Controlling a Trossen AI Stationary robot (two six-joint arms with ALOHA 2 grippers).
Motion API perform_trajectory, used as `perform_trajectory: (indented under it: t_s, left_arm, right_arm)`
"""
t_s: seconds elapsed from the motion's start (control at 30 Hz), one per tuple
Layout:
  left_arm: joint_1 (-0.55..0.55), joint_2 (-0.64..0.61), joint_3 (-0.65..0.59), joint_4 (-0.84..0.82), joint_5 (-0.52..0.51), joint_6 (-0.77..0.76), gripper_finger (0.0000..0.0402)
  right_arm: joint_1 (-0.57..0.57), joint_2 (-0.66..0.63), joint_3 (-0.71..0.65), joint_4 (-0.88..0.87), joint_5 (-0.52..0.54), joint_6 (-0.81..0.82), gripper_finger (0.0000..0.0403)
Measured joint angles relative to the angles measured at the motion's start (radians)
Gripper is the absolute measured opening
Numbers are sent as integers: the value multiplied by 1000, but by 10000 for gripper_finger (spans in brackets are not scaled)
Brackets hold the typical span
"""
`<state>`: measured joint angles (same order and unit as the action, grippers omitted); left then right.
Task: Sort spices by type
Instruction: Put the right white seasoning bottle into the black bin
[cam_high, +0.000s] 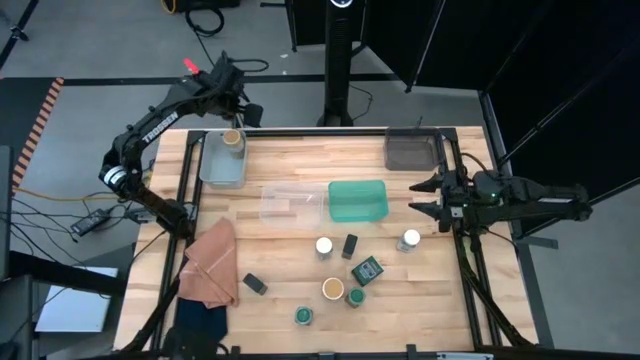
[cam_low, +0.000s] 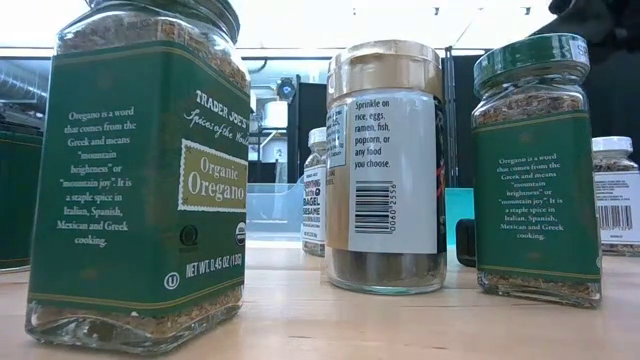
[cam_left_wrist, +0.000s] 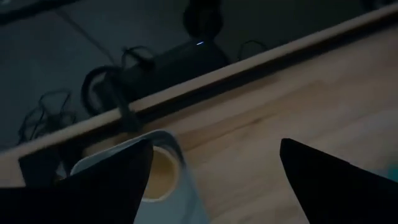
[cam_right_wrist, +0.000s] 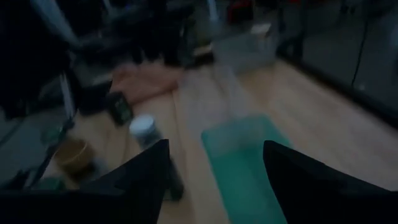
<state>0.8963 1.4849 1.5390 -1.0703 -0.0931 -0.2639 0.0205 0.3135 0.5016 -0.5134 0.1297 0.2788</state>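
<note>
Several glass jars (cam_high: 324, 246) are standing mid-table, likely rigid, slippery and breakable; gripping the lid seems safest. Left gripper (cam_high: 236, 112), open and empty, is hovering above one trayed jar (cam_high: 233, 140); right gripper (cam_high: 418, 197), open and empty, is waiting.

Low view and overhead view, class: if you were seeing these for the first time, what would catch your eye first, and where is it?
In the low view, a big green Organic Oregano jar fills the near left, with a gold-lidded jar and a second oregano jar beside it. From above, the teal tray stands out mid-table. The left gripper hangs with jaws open over a tan-lidded jar in the grey tray at the far left.
</note>
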Motion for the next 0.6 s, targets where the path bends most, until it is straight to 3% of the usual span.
perform_trajectory:
  t_s: [0.3, 0.47, 0.6]
  left_arm:
    - [-138, -1, 207, -91, 17, 30, 356]
    - [-201, -1, 230, -89, 9, 39, 356]
    - [-231, -1, 230, -89, 3, 51, 356]
  right_arm:
    - [71, 389, 299, -470, -27, 20, 266]
    - [134, 533, 312, -476, -45, 170, 266]
    - [198, 601, 312, -465, -26, 199, 266]
